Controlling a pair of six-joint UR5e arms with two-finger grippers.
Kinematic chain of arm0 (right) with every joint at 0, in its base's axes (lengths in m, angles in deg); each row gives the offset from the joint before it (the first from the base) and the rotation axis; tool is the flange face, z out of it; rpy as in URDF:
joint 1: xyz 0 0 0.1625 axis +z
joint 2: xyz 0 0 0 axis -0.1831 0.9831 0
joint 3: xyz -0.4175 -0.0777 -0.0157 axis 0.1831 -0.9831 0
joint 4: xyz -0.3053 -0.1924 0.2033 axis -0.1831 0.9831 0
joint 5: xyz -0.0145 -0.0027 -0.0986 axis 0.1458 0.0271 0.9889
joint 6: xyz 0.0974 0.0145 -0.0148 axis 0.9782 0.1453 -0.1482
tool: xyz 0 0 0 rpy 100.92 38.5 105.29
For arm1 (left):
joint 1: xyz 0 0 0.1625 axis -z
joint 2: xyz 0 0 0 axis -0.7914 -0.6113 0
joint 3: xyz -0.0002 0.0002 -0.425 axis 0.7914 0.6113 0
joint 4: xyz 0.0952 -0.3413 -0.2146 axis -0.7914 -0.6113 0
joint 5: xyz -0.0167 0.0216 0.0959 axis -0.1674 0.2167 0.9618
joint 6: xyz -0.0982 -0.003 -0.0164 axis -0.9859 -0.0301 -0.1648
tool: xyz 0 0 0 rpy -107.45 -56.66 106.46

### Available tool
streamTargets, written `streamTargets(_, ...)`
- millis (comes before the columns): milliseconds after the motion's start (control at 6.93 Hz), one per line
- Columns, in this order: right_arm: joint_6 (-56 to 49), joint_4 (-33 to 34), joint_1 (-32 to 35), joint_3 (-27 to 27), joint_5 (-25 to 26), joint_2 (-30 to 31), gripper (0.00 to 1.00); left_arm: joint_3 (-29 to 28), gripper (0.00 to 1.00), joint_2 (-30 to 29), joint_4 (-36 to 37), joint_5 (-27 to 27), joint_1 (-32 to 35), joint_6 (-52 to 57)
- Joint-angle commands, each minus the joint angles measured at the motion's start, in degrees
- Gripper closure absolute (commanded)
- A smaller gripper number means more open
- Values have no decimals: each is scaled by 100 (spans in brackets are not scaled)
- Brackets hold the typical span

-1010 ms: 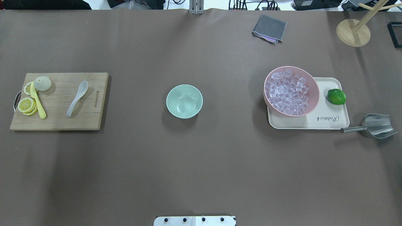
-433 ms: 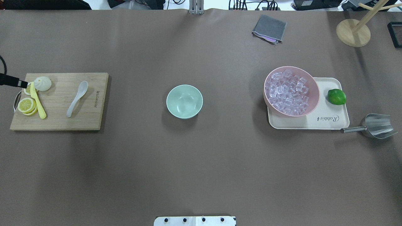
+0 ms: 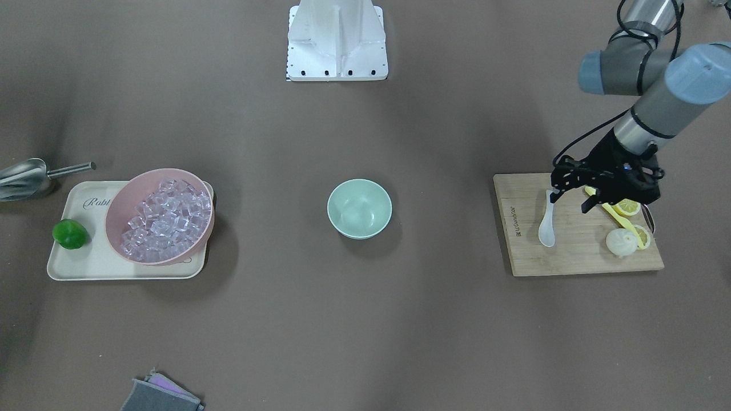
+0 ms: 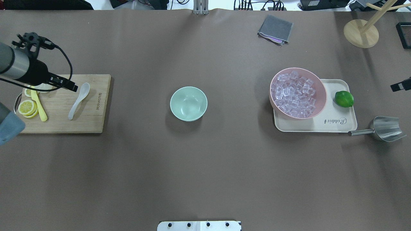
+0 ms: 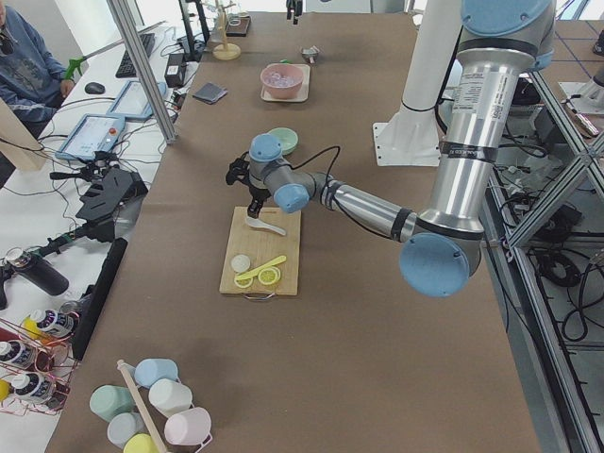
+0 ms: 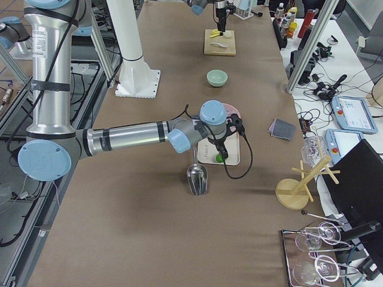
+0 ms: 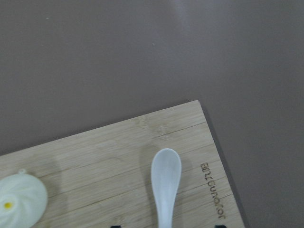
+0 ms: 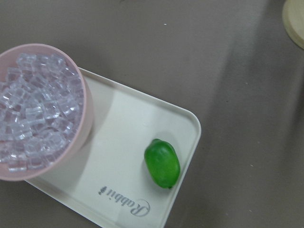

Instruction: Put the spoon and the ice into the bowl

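One wrist view frames the scoop and part of the handle of the spoon [image 7: 165, 183] on the cutting board [image 7: 95, 161]; the front-facing view adds the left gripper [image 3: 569, 201] — jaws spread, arm slanting down from upper right over the glossy white handle. At the overhead's right edge the right gripper [image 4: 400, 85] barely shows — jaws I cannot tell. Ice [image 3: 165, 220] fills the pink bowl [image 3: 112, 228] at left; the mint bowl [image 3: 360, 228] sits at centre.
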Motion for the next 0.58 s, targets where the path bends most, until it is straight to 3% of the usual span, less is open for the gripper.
streamTargets(0,940,1,-585,8,218,-468,0,-534,41,-254,24,197,-285,186)
streamTargets(433,1767,-8,-1017,122,474,-714,0,-668,46,-89,15,136,-285,354)
